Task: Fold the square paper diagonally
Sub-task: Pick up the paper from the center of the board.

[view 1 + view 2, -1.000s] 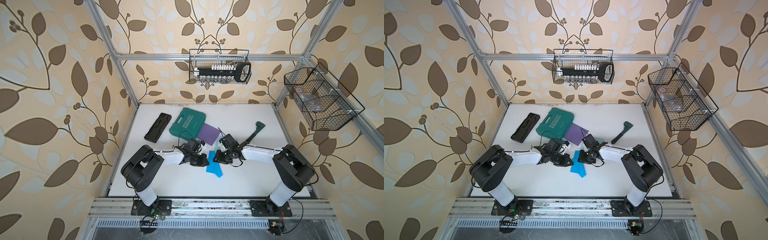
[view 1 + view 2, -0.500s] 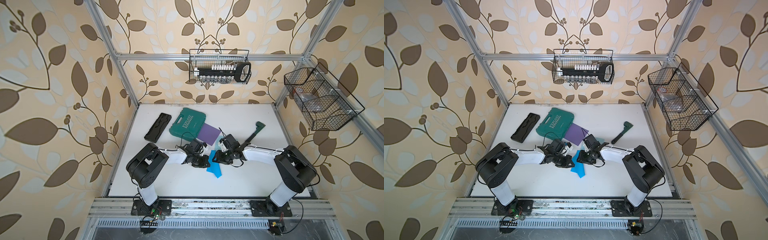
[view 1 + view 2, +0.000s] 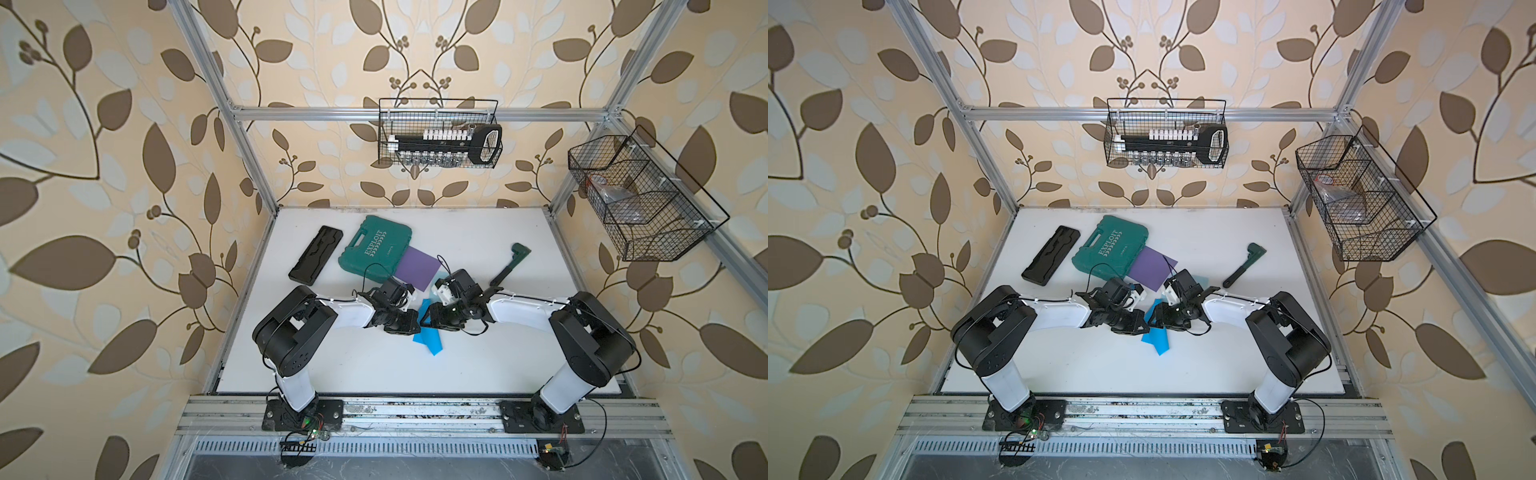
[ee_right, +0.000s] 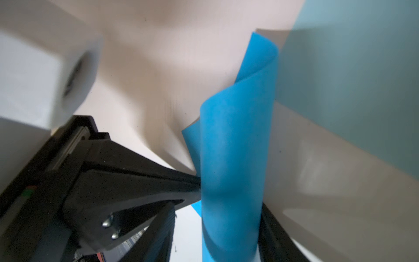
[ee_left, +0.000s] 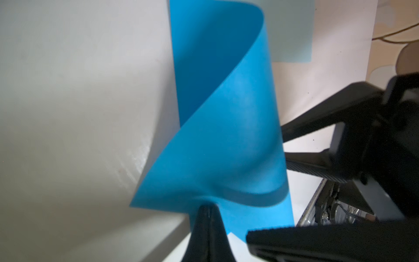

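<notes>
1. One blue square paper (image 3: 430, 343) sits on the white table (image 3: 332, 361), front of centre, between my two arms. Part of it lies flat. The rest is raised and curled over in a loose roll, plain in the left wrist view (image 5: 226, 136).
2. Left gripper (image 5: 207, 212): jaws pinched tight on the lifted edge of the blue sheet, near a corner.
3. Right gripper (image 3: 428, 322): jaws apart, gripping nothing. In the right wrist view the raised sheet (image 4: 235, 158) stands between its fingers, and I can't tell whether either finger touches it.
4. Progress, my reading: early to middle. The flap is up and bending over, but I see no crease, and the layers are not lying on one another. I can't make out the far corner, so alignment is unknown.
5. Left to do: carry the held corner onto its opposite, flatten the roll, and press the diagonal sharp.
6. Around it: a pale teal sheet (image 4: 351, 79) just beside, a purple sheet (image 3: 417, 268) behind, and a green tool case (image 3: 376, 245) overlapping the purple sheet's edge.
</notes>
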`<state>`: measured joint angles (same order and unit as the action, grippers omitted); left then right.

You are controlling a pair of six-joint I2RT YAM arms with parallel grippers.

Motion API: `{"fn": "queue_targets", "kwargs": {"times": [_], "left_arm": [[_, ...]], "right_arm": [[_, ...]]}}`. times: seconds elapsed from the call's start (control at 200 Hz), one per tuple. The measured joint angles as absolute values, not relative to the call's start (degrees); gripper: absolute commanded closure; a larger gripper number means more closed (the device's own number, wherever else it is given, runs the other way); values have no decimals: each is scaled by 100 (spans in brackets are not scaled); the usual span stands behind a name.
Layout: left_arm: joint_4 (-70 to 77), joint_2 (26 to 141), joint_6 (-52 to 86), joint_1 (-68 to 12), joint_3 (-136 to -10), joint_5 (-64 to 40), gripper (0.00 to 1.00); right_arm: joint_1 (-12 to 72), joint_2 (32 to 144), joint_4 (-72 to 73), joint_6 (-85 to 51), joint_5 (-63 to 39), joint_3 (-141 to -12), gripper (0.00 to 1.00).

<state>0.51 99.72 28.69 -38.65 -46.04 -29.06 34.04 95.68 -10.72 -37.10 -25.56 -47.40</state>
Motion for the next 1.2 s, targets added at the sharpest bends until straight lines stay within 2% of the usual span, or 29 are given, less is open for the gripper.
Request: {"fn": "queue_targets", "kwargs": {"times": [0.06, 0.18, 0.29, 0.495, 0.88, 1.055, 1.205], "left_arm": [[49, 9972, 2869, -3865, -4611, -2877, 100], [47, 9955, 2869, -3865, -4611, -2808, 100], [45, 9948, 2869, -3865, -4611, -2783, 100], [45, 9948, 2869, -3865, -4611, -2777, 100], [54, 9948, 2869, -3857, -4611, -2742, 100], [34, 9854, 2851, -3769, -4609, -2670, 77], [-60, 9649, 2877, -3479, -4576, -2670, 63]], "right_arm": [[3404, 9570, -1061, -3673, -2578, -4735, 58], [3404, 9588, -1063, -3686, -2578, -4735, 59], [3395, 9642, -1059, -3708, -2580, -4735, 53], [3380, 9719, -941, -3717, -2663, -4735, 53], [3343, 9802, -733, -3824, -2775, -4724, 70], [3210, 9802, -729, -3828, -2810, -4724, 76], [2976, 9732, -753, -3787, -2834, -4724, 77]]}}
